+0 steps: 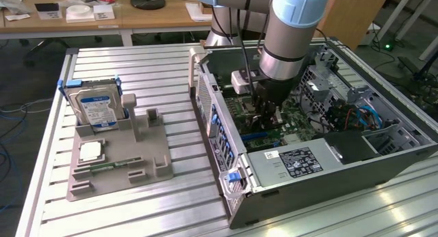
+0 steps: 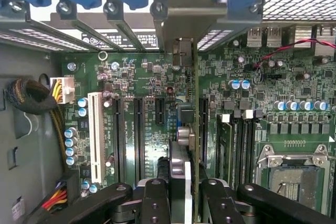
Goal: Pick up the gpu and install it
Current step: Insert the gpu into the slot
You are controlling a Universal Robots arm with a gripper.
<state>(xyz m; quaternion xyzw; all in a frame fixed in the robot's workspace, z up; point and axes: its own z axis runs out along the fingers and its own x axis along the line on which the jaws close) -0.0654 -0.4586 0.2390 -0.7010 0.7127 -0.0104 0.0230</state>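
Workbench, open PC case [image 1: 226, 144]: gripper [image 2: 181, 182] clamps thin, stiff, fragile gpu [image 2: 193, 129] by top edge, over mobo slot.

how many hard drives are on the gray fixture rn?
1. The hard drive stands upright in the rear slot of the gray fixture, on the exterior view's left. Others could sit hidden inside the computer case.
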